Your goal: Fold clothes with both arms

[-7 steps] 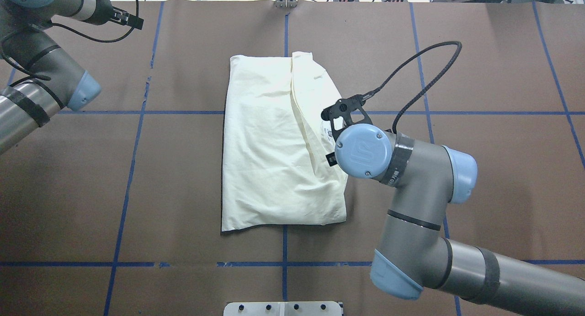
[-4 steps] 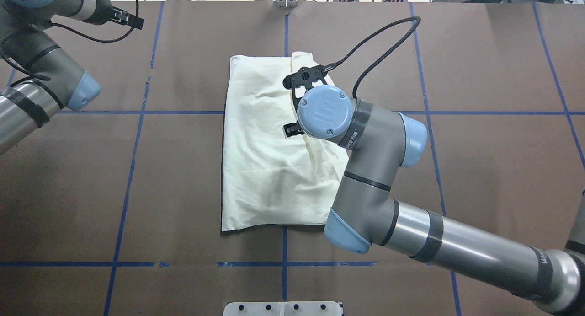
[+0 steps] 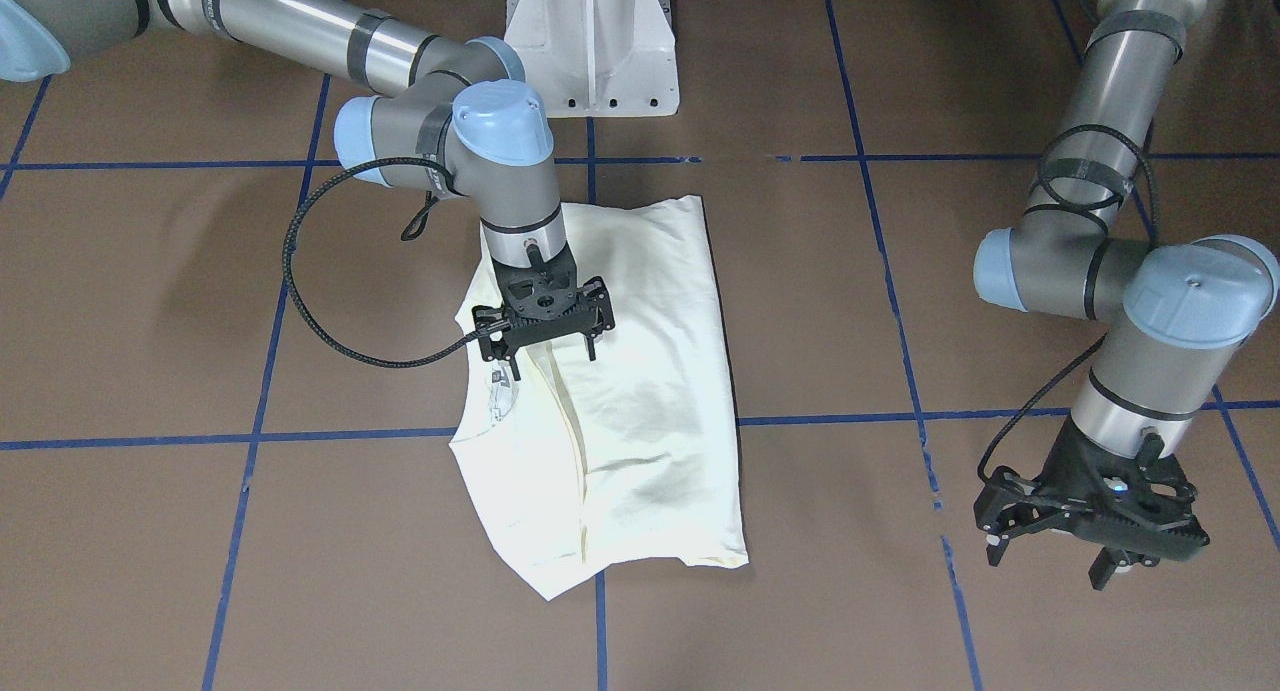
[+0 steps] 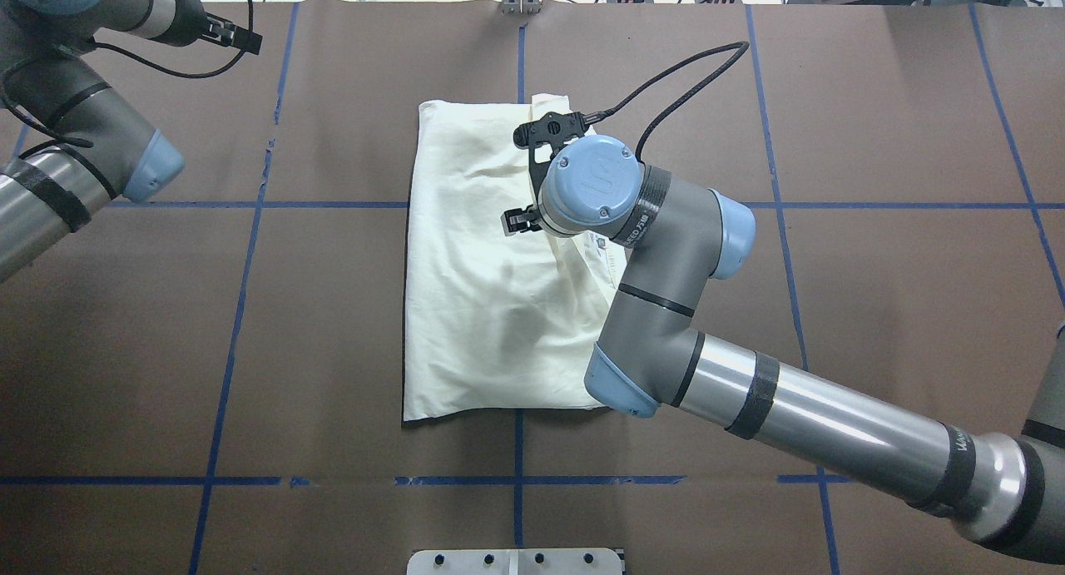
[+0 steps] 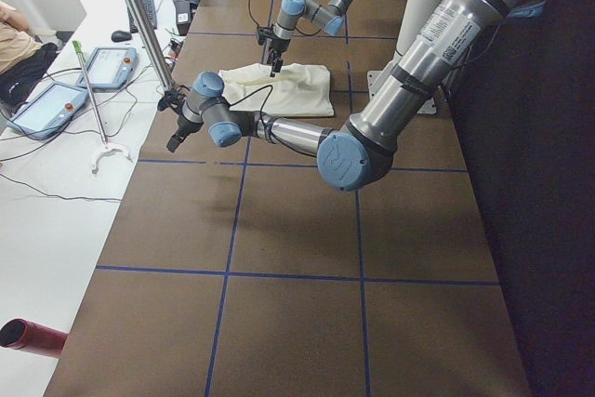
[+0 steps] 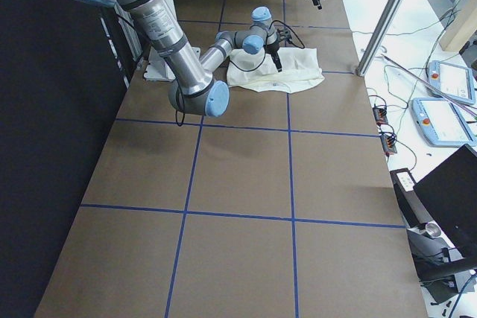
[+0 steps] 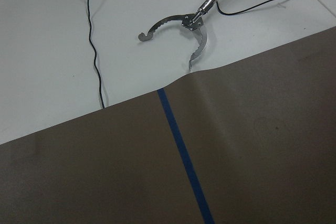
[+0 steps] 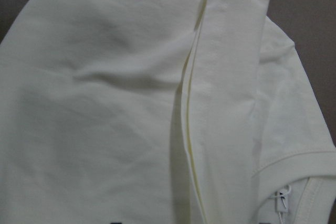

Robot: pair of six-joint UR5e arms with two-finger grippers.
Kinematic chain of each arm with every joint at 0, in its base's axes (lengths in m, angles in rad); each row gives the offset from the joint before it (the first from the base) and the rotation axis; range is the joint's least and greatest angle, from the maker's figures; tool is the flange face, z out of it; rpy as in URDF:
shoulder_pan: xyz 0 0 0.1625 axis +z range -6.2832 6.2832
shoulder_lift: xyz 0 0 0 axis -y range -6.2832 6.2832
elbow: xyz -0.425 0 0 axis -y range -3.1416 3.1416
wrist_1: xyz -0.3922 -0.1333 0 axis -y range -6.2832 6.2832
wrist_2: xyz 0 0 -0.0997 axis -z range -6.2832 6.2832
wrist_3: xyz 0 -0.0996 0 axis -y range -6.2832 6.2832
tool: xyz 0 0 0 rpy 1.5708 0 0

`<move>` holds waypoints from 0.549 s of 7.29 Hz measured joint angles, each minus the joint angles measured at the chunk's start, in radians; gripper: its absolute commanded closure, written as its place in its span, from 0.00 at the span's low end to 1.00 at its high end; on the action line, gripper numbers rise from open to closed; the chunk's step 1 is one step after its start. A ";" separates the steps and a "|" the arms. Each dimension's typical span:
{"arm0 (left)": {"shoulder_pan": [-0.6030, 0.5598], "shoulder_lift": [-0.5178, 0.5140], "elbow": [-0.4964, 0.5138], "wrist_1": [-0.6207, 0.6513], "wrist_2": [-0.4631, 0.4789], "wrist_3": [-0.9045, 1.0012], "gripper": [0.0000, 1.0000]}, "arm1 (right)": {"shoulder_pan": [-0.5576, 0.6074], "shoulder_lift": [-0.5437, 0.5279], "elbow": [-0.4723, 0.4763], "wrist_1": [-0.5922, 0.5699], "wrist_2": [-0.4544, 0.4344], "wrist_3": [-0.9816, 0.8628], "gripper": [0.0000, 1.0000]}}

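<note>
Right fingers (image 3: 590,347) apart, pointing down over T-shirt (image 3: 650,371)

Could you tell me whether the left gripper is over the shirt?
No, the left gripper hangs over bare table, well apart from the shirt.

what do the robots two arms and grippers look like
The right arm and left arm are grey metal tubes with light-blue joint caps and black bands; a cap on the right one bears a UR logo. The right gripper and left gripper are black, skeletal, two-fingered. A black braided cable loops to the right gripper.
</note>
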 measured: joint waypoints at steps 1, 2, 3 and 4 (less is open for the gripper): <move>0.000 0.000 0.001 0.000 0.000 0.000 0.00 | 0.000 -0.001 -0.037 0.052 0.003 0.005 0.58; 0.001 0.000 0.001 0.000 0.000 0.000 0.00 | 0.000 -0.001 -0.052 0.078 0.005 0.007 0.81; 0.001 0.000 0.001 0.000 0.000 0.000 0.00 | 0.000 -0.001 -0.057 0.089 0.006 0.008 1.00; 0.001 0.001 0.002 0.000 0.000 0.001 0.00 | 0.000 -0.001 -0.056 0.092 0.007 0.009 1.00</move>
